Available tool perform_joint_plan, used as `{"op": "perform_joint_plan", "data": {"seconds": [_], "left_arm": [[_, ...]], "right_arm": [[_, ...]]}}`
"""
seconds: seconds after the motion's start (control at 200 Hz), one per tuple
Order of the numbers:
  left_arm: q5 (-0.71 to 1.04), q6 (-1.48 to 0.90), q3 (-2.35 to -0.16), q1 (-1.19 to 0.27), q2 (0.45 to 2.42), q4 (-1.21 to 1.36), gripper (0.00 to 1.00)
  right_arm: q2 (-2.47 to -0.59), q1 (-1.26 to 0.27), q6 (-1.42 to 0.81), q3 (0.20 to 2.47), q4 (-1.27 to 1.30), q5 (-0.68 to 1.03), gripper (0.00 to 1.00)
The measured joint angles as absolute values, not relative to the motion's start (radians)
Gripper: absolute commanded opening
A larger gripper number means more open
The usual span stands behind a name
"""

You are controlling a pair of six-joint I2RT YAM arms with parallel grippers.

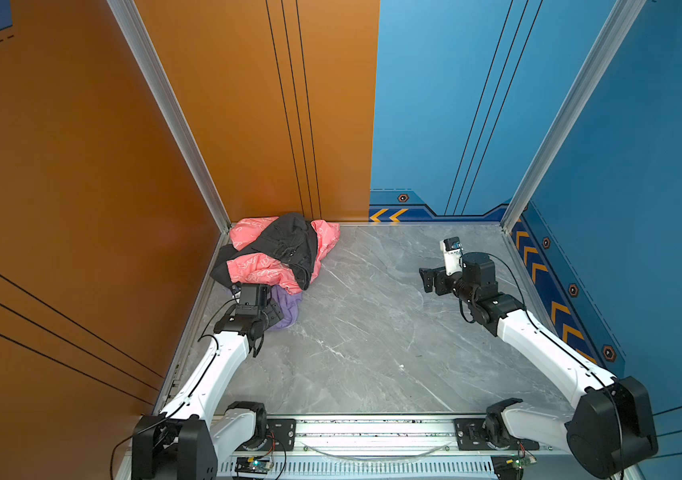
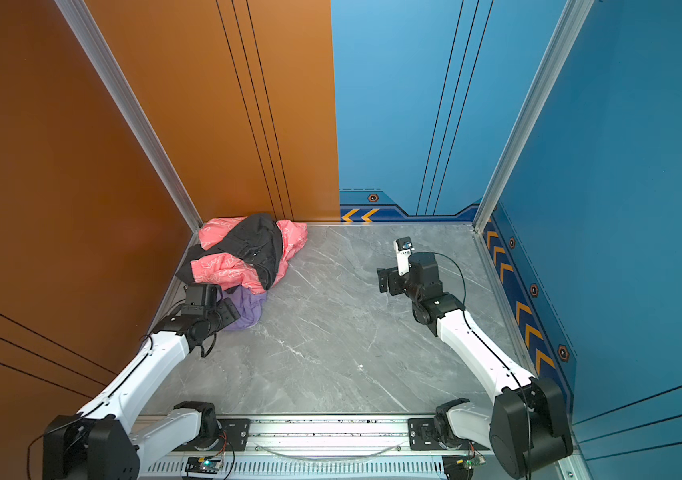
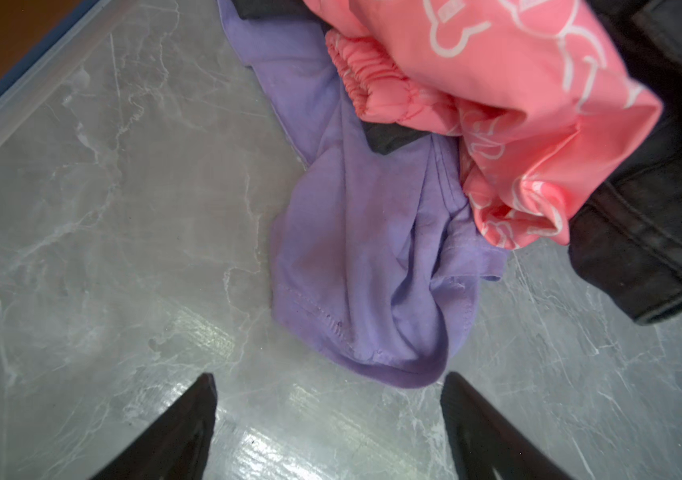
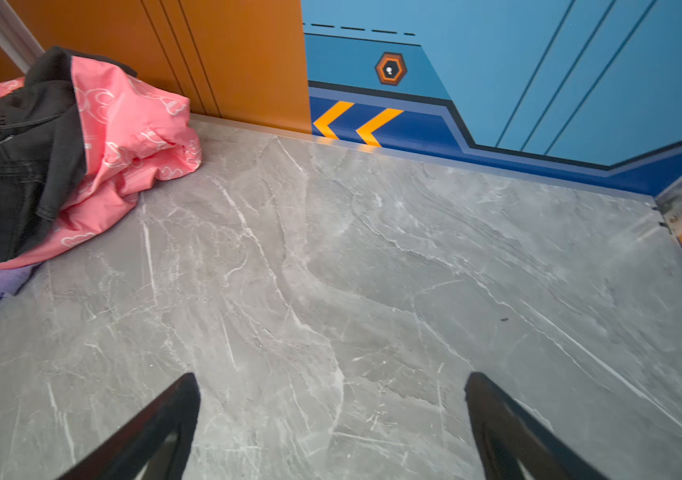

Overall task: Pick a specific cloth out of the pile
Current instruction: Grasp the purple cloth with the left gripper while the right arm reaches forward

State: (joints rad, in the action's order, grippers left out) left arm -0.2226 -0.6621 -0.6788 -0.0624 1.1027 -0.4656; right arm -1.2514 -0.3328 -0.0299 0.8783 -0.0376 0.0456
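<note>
At the pile's near edge, the left gripper (image 3: 329, 376) is hovering low over the gray table (image 3: 102, 249), jaws standing apart w/ nothing btwn them. The lavender cloth (image 3: 356, 249) is lying straight ahead, its rounded hem just beyond the fingertips and, afaict, untouched. Its exposed part is running lengthwise away from the jaws and disappearing under the coral-pink cloth (image 3: 518, 104) and a black garment (image 3: 642, 232), so the rest of the pile (image 1: 273, 253) is weighing on its far end. The right gripper (image 4: 331, 376) is sitting wide and empty, well apart across the table, so the left is clearly nearer. Next move prob. calls for a short reach fwd onto that hem.
</note>
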Motion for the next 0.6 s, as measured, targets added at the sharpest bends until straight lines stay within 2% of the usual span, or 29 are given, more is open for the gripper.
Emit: {"op": "perform_joint_plan", "data": {"seconds": [0.085, 0.31, 0.601], "left_arm": [[-0.214, -0.686, -0.679, -0.067, 1.144, -0.453, 0.72], [-0.198, -0.733, -0.703, -0.072, 1.287, -0.419, 0.51], [-0.175, -0.751, -0.825, -0.086, 1.469, -0.396, 0.44]], "right_arm": [[-1.283, -0.374, -0.030, 0.912, -0.048, 0.056, 1.00], [-1.350, -0.441, -0.029, 0.975, -0.076, 0.083, 1.00], [-1.405, -0.478, -0.002, 1.050, -0.114, 0.110, 1.00]]}}
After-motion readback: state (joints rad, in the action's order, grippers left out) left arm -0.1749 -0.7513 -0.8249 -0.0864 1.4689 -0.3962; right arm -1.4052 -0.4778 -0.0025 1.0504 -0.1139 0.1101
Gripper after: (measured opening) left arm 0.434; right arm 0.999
